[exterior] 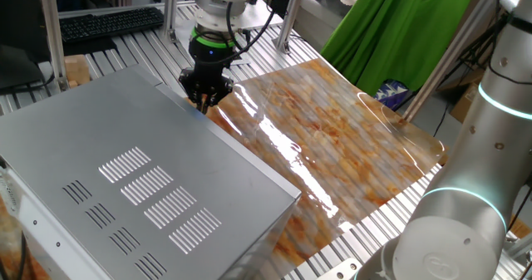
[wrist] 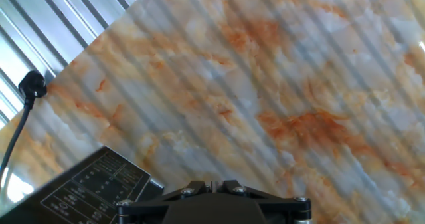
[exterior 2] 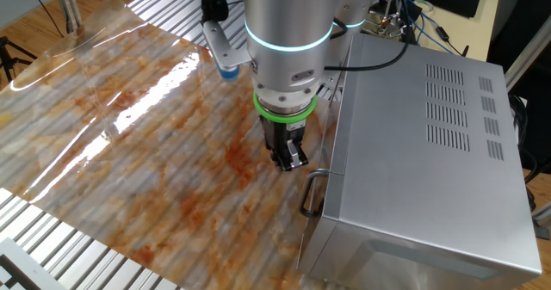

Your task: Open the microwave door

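The microwave [exterior: 141, 189] is a large grey slotted box; it also shows in the other fixed view [exterior 2: 430, 144]. Its front faces the marbled board and is seen nearly edge-on, with a curved metal handle [exterior 2: 311, 192] sticking out. The door's face is mostly hidden. In the hand view only a dark printed panel [wrist: 93, 184] of the front shows at the lower left. My gripper [exterior 2: 289, 157] hangs fingers-down just in front of the microwave's front edge, a little above and left of the handle. Its fingers [wrist: 199, 187] are pressed together and hold nothing. It also shows in one fixed view [exterior: 205, 97].
A glossy orange-brown marbled board [exterior 2: 146, 144] covers the slatted table in front of the microwave. A black cable with a plug [wrist: 30, 88] lies at the board's left edge. A second arm [exterior: 490, 147] stands at the right. Green cloth [exterior: 399, 31] hangs behind.
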You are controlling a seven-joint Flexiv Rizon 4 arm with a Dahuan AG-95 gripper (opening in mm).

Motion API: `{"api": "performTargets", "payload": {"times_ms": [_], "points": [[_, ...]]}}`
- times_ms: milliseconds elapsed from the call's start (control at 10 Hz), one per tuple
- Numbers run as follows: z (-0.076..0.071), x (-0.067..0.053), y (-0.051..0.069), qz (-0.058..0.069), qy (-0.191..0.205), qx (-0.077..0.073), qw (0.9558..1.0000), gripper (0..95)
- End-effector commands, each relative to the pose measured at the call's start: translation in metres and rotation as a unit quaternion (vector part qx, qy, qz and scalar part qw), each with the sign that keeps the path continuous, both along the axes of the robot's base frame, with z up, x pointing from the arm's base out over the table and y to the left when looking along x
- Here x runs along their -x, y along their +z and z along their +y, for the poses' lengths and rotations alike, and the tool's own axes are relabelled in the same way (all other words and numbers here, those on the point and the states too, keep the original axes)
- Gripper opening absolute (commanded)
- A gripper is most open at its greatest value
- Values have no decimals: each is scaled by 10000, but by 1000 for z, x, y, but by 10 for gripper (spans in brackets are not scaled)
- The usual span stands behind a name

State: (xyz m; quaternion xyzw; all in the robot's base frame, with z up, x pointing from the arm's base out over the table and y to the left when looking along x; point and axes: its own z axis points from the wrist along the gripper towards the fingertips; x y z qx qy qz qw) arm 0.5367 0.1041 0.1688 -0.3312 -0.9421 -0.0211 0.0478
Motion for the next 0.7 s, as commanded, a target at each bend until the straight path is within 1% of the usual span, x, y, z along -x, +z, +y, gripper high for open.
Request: {"api": "performTargets", "payload": {"times_ms": [100,300,400,500,600,700], "points": [[2,-2,-3,-49,-308,-19,9995,380],[6,-9,-2,-31,-507,-115,9986,380],[8,-11,0,-28,-538,-113,9985,380],[10,-14,2,-14,-583,-152,9982,380],[16,-16,4,-5,-659,-205,9976,380],[21,-17,5,4,-710,-204,9973,380]]}}
